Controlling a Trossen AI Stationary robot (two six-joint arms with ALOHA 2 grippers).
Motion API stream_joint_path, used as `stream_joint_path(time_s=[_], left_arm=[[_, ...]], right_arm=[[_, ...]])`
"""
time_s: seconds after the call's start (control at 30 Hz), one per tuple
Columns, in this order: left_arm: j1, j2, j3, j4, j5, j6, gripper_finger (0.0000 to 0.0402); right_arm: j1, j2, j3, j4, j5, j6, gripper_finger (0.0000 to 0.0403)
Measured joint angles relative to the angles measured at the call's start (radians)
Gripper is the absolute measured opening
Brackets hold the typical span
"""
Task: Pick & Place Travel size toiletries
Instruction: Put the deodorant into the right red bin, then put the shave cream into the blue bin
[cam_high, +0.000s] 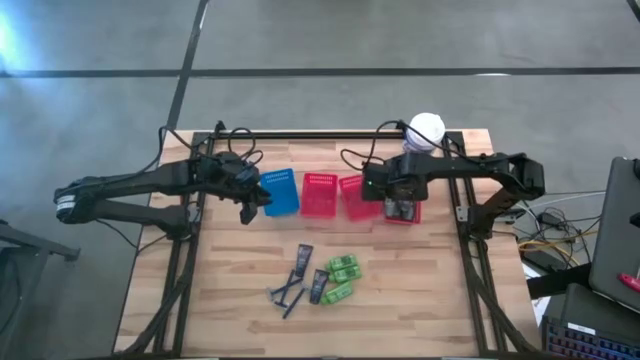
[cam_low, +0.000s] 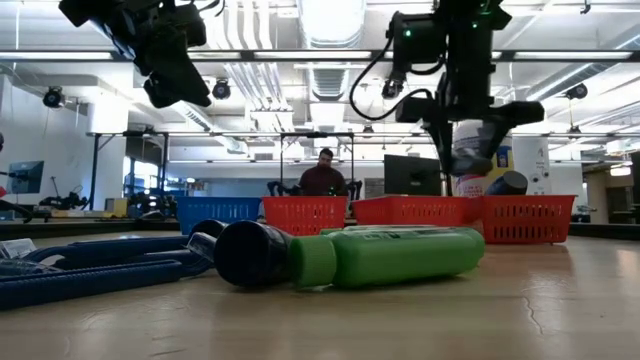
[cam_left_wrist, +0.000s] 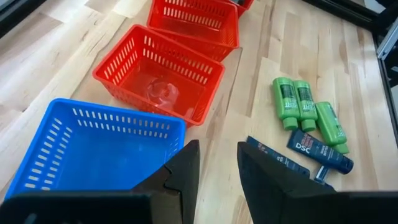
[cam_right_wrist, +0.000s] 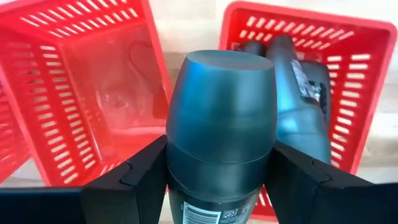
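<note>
Baskets line the tabletop's (cam_high: 230, 300) far edge. Left gripper (cam_left_wrist: 217, 171), fingers slightly apart and empty, hovers by the blue basket (cam_high: 279, 192). Centre front, tubes (cam_high: 302, 262), green bottles (cam_high: 345, 268) and razors (cam_high: 285, 297) await sorting. Right gripper (cam_right_wrist: 217, 180) pinches a grey tube (cam_right_wrist: 221, 130) over the rightmost red basket (cam_right_wrist: 348, 37), which already holds two.

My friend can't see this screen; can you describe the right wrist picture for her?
The right gripper holds a dark grey tube between its fingers, above two red baskets; one basket already contains other dark tubes.
</note>
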Motion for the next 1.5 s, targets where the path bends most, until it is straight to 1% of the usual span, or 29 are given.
stream_joint_path(time_s=[0.23, 0.37, 0.57, 0.73, 0.83, 1.0, 1.13, 1.27, 1.33, 1.4, 1.5], left_arm=[[0.0, 0.0, 0.0, -0.016, 0.0, 0.006, 0.0113], [0.0, 0.0, 0.0, -0.016, 0.0, 0.007, 0.0113], [0.0, 0.0, 0.0, -0.019, 0.001, 0.007, 0.0113], [0.0, 0.0, 0.0, -0.019, 0.001, 0.008, 0.0113], [0.0, 0.0, 0.0, -0.019, 0.001, 0.022, 0.0113], [0.0, 0.0, 0.0, -0.024, 0.001, 0.027, 0.0113], [-0.001, -0.001, 0.0, -0.094, 0.028, 0.09, 0.0113], [-0.016, -0.002, 0.0, -0.168, 0.071, 0.134, 0.0113], [-0.02, 0.004, 0.0, -0.192, 0.073, 0.099, 0.0113], [-0.02, 0.014, -0.003, -0.202, 0.074, 0.02, 0.0117], [-0.033, 0.026, -0.027, -0.206, 0.082, -0.077, 0.0144]], right_arm=[[0.006, -0.009, -0.053, -0.002, 0.01, 0.047, 0.0216], [0.013, -0.01, -0.08, -0.005, 0.013, 0.066, 0.0234], [0.017, -0.01, -0.052, -0.044, 0.039, 0.059, 0.0267], [0.017, -0.01, -0.019, -0.089, 0.059, 0.036, 0.0281], [0.017, -0.01, -0.018, -0.114, 0.058, 0.036, 0.0278], [0.036, -0.01, 0.001, -0.128, 0.049, 0.019, 0.0254], [0.081, -0.01, 0.068, -0.125, 0.048, -0.038, 0.0239], [0.162, -0.011, 0.156, -0.114, 0.048, -0.152, 0.0243], [0.208, -0.01, 0.193, -0.113, 0.048, -0.18, 0.0252], [0.248, -0.006, 0.22, -0.112, 0.046, -0.178, 0.0264], [0.302, -0.004, 0.228, -0.092, 0.022, -0.114, 0.0287]])
